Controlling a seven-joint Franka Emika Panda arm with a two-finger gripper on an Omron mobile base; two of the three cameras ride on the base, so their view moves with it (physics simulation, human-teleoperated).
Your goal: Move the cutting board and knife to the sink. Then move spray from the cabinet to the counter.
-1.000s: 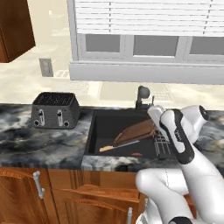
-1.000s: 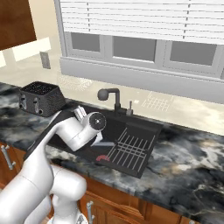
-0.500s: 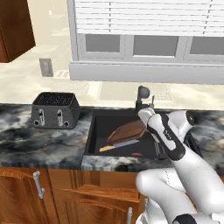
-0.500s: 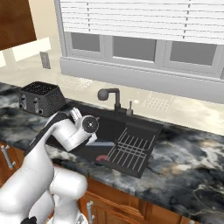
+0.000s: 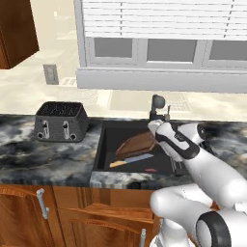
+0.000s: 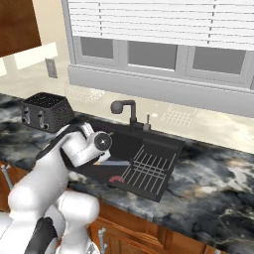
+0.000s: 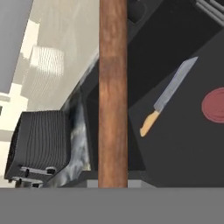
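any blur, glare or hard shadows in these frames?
Left base view: sharp, flat light, dark sink swallows shadows, knife still legible. Right base view: soft pale sheen on the counter. Hand view: cutting board edge-on and close, soft-textured; no motion blur.

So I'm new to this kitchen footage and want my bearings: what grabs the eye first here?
The white arm reaches into the dark sink, its tool shut on the brown cutting board, which is tilted inside the basin. Beside the board, the knife lies flat on the sink floor, near a small red disc. A black toaster stands on the marble counter to the sink's left.
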